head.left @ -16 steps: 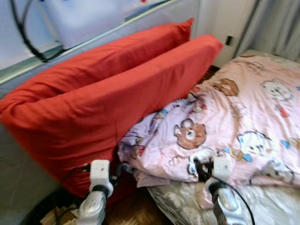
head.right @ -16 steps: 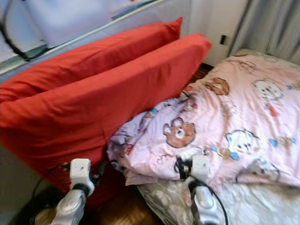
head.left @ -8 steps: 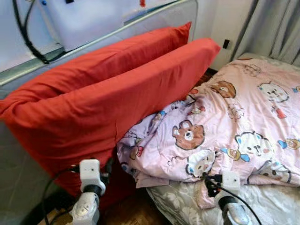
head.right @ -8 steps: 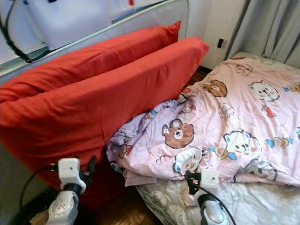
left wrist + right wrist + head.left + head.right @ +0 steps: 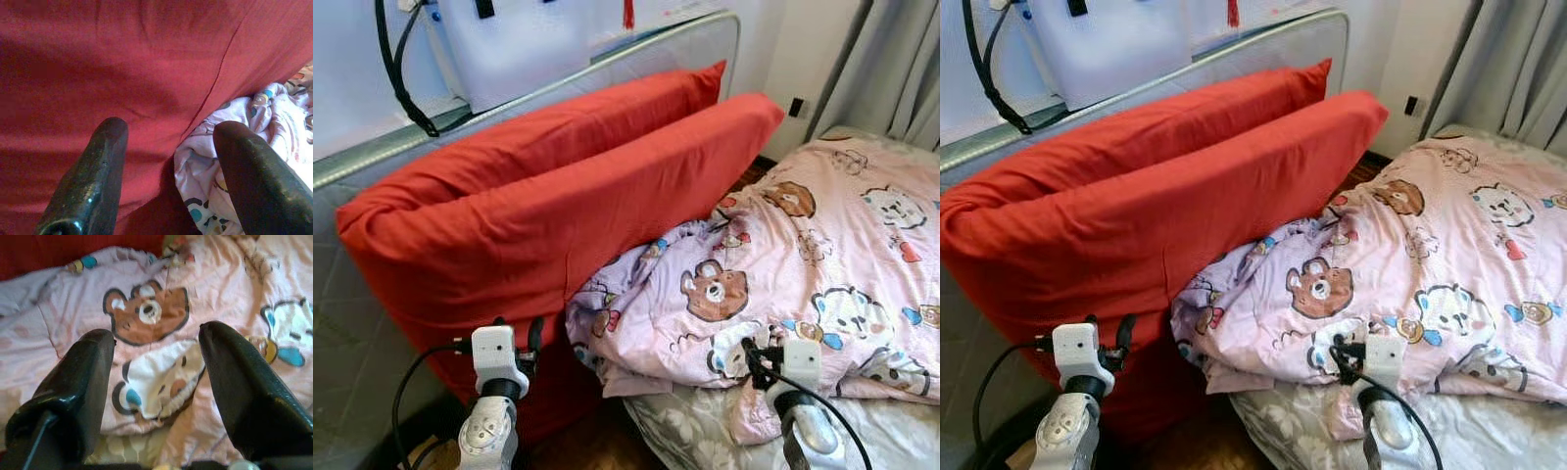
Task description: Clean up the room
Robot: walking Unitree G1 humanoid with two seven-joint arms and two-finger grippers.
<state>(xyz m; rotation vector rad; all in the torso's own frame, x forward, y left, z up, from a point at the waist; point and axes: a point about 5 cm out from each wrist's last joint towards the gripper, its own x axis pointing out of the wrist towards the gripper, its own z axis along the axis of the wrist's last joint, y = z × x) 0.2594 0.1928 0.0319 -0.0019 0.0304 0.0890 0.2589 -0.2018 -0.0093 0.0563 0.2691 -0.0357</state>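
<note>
We observe one big red cushion, folded double and standing on edge, leaning against the grey quilted headboard (image 5: 352,323) with its metal rail along the top. A pink blanket (image 5: 803,255) printed with bears and other cartoon animals lies crumpled over the bed, its bunched near edge pressed against the lower face of the red cushion. Below the blanket's edge a grey floral sheet (image 5: 695,436) shows, and dark wooden floor (image 5: 582,446) is visible beside the bed. A black cable (image 5: 396,69) hangs on the white wall above the headboard, and grey curtains (image 5: 901,59) hang at the far right.

The left gripper (image 5: 168,161) is raised low in front of the red cushion, its jaws spread apart and holding nothing; in the left wrist view we see red fabric between and beyond the fingers (image 5: 93,181), with the blanket's folded edge next to the other finger. The right gripper (image 5: 156,367) hovers over the near edge of the blanket, jaws likewise spread and empty, with a brown bear print and a white animal face lying between the fingers (image 5: 244,391).
</note>
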